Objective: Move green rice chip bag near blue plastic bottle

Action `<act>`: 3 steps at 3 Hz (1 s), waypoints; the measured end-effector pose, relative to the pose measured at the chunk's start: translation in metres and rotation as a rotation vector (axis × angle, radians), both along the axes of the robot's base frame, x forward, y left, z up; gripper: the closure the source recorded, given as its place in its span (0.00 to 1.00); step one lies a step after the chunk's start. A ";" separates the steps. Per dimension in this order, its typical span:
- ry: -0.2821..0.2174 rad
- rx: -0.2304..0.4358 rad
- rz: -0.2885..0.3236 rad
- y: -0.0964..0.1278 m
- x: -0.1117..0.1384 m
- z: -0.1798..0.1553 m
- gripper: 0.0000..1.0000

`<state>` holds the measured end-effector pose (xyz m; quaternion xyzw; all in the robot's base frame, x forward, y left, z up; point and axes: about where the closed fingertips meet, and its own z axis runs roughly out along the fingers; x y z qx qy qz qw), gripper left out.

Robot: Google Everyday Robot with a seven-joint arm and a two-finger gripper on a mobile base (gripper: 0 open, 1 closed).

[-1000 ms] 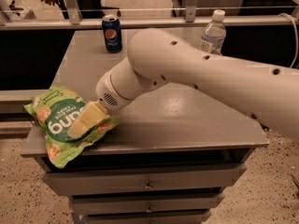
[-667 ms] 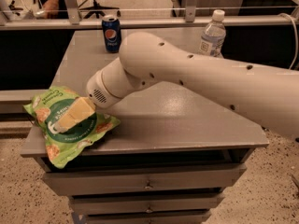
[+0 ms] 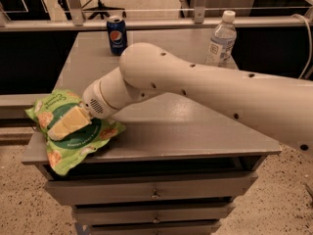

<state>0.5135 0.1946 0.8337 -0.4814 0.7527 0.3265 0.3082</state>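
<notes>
The green rice chip bag point(image 3: 80, 143) lies flat at the front left corner of the grey table point(image 3: 195, 126), partly overhanging the left and front edges. My gripper point(image 3: 59, 129) is down on top of the bag, over its dark green circle, and hides part of the print. The white arm point(image 3: 205, 92) reaches in from the right across the table's middle. The blue plastic bottle point(image 3: 221, 38), clear with a white cap and a pale label, stands upright at the back right of the table, far from the bag.
A blue Pepsi can point(image 3: 117, 35) stands upright at the back left of the table. A metal rail point(image 3: 156, 23) runs behind the table. Drawers point(image 3: 154, 192) sit below the tabletop. The floor is speckled.
My gripper has slid left and forward over the bag, from its right edge to its middle. The bag, bottle and can stay where they were.
</notes>
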 end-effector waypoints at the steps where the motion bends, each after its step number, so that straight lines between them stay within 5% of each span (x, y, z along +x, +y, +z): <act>1: -0.008 0.005 -0.003 0.001 -0.008 0.001 0.41; 3: -0.122 -0.024 -0.059 -0.027 -0.023 0.031 0.88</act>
